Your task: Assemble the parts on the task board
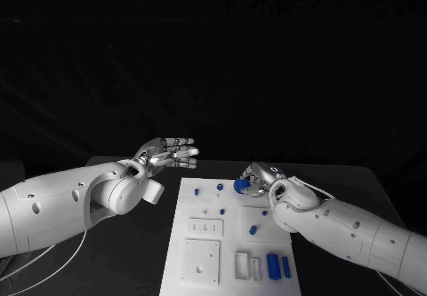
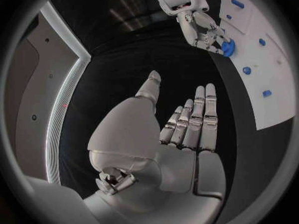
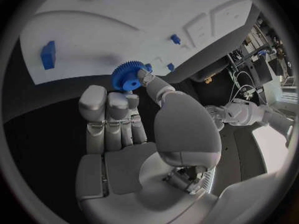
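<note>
The right hand [image 1: 260,179] sits right of centre in the head view, at the top right corner of the white board [image 1: 203,203], pinching a blue gear [image 3: 127,75] between thumb and fingertips. The left hand [image 1: 169,152] hovers left of centre, beyond the board's top left corner, fingers straight and apart, holding nothing. Small blue parts [image 1: 273,263] lie across the board.

legible text, labels, brands, numbers, signs: none readable on any surface in these views.
</note>
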Robot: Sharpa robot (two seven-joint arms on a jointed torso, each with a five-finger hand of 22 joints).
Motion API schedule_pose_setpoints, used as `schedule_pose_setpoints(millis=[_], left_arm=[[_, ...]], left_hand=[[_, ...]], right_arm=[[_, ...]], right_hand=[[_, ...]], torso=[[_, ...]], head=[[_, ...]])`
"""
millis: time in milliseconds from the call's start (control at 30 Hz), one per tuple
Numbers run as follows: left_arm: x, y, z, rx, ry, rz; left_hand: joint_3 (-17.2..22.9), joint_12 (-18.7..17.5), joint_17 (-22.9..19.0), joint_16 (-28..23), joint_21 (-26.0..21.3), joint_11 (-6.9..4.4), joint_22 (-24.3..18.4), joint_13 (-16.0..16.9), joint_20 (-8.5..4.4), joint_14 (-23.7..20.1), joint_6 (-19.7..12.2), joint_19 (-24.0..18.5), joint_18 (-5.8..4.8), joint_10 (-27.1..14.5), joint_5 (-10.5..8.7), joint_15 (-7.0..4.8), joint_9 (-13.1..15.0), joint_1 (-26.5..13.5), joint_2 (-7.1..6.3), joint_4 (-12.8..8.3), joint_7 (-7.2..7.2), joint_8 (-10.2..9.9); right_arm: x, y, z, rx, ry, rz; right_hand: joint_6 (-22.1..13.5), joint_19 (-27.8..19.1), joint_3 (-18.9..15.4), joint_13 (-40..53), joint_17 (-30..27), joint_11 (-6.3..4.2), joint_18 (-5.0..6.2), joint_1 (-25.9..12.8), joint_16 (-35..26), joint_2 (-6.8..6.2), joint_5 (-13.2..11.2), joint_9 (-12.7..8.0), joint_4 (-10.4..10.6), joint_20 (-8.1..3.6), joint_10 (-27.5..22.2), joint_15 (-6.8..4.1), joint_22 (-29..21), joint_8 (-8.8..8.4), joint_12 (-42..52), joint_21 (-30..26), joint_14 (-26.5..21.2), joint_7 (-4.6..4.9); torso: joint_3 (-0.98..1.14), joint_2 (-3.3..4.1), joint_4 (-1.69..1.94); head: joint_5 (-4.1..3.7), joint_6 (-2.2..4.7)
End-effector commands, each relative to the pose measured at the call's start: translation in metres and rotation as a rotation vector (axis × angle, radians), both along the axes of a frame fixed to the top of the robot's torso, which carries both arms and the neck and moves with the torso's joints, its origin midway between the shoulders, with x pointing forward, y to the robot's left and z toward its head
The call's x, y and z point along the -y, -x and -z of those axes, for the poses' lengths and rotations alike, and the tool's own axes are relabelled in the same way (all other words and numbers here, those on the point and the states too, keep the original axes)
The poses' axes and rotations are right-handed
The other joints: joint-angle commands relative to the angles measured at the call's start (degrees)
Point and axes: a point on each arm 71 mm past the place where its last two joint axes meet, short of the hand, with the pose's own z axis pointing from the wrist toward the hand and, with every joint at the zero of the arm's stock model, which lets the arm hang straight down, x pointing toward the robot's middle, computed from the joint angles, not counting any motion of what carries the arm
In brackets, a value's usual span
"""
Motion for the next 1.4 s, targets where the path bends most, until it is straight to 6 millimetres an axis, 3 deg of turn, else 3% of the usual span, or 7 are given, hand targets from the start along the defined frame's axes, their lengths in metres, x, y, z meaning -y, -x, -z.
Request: schedule_pose_setpoints(millis=[33, 333, 567, 733, 1167, 1400], left_arm=[[0.003, 0.001, -0.001, 0.003, 0.001, 0.024], [0.006, 0.001, -0.001, 0.002, 0.002, 0.031], [0.009, 0.0, 0.0, 0.002, 0.002, 0.036], [0.011, 0.0, 0.0, 0.002, 0.001, 0.041], [0.015, -0.001, 0.0, 0.003, -0.001, 0.049], [0.016, -0.001, 0.0, 0.003, -0.001, 0.052]], left_hand=[[0.0, 0.1, 0.1, 0.2, 0.2, 0.0, 0.0, 0.0, -0.08, -0.4, -0.3, -0.5, -0.35, -0.3, 0.02, 0.01, -0.1, -0.2, 0.27, -0.1, 2.23, 0.0], [0.0, 0.1, 0.1, 0.2, 0.2, 0.0, 0.0, 0.0, -0.08, -0.4, -0.3, -0.5, -0.35, -0.3, 0.02, 0.01, -0.1, -0.2, 0.27, -0.1, 2.23, 0.0], [0.1, 0.1, 0.1, 0.2, 0.2, -0.05, -0.1, -0.1, -0.08, -0.5, -0.4, -0.5, -0.36, -0.6, 0.02, 0.02, -0.1, -0.1, 0.2, 0.0, 2.15, 0.0], [0.1, 0.1, 0.1, 0.2, 0.2, -0.05, -0.1, -0.1, -0.08, -0.5, -0.4, -0.5, -0.36, -0.6, 0.02, 0.02, -0.1, -0.1, 0.2, 0.0, 2.15, 0.0], [0.0, 0.1, 0.1, 0.2, 0.2, -0.27, 0.0, 0.0, -0.09, -0.6, -0.2, -0.6, -0.4, -0.5, 0.03, 0.01, -0.1, -0.2, 0.41, -0.3, 1.9, 0.0], [-0.1, 0.1, 0.1, 0.2, 0.2, -0.39, 0.0, 0.0, -0.09, -0.6, -0.1, -0.6, -0.41, -0.5, 0.03, 0.0, -0.1, -0.2, 0.45, -0.3, 1.79, 0.1]], right_arm=[[-0.012, 0.004, -0.008, 0.047, -0.021, -0.013], [-0.047, 0.012, -0.009, 0.052, -0.046, -0.077], [-0.065, 0.013, 0.0, 0.037, -0.034, -0.098], [-0.076, 0.013, 0.007, 0.021, -0.017, -0.112], [-0.087, 0.012, 0.023, -0.013, 0.026, -0.12], [-0.086, 0.009, 0.029, -0.019, 0.036, -0.106]], right_hand=[[0.7, 0.6, 0.0, 0.1, 0.0, -0.12, -0.32, 0.5, 0.3, -0.25, 0.0, 0.1, 0.3, -0.33, 0.2, -0.17, 6.3, 0.14, 0.4, 0.2, 0.0, 0.25], [0.4, 0.5, 0.0, 0.0, -0.1, -0.11, -0.31, 0.5, 0.1, -0.34, 0.6, 0.1, 0.6, -0.34, 0.1, -0.18, 6.2, 0.13, 0.2, 0.0, 0.0, 0.28], [0.0, 0.5, -0.3, -0.1, -0.3, -0.06, -0.29, 0.3, -0.2, -0.4, 0.8, 0.0, 0.9, -0.34, 0.0, -0.18, 6.2, 0.13, 0.1, -0.4, 0.0, 0.38], [0.1, 0.5, -0.4, -0.1, -0.4, -0.08, -0.28, 0.4, -0.3, -0.36, 1.2, 0.1, 0.9, -0.36, 0.0, -0.2, 6.1, 0.14, 0.0, -0.5, 0.0, 0.36], [-0.1, 0.5, -0.6, -0.3, -0.7, -0.05, -0.27, 0.5, -0.7, -0.28, 1.6, 0.1, 0.8, -0.35, -0.2, -0.19, 6.0, 0.12, -0.3, -1.0, -0.1, 0.42], [-0.2, 0.5, -0.6, -0.4, -0.7, -0.04, -0.26, 0.5, -0.7, -0.25, 1.8, 0.1, 0.8, -0.35, -0.3, -0.18, 6.0, 0.12, -0.4, -1.2, -0.1, 0.45]], torso=[[0.05, 0.1, 0.01], [-0.06, 0.11, 0.38], [0.0, 0.19, 0.23], [-0.06, 0.18, 0.38], [0.04, 0.18, 0.16], [0.07, 0.15, 0.24]], head=[[0.17, 0.01], [0.01, 0.18], [0.26, 0.05], [0.13, 0.1], [0.19, -0.25], [0.32, -0.3]])
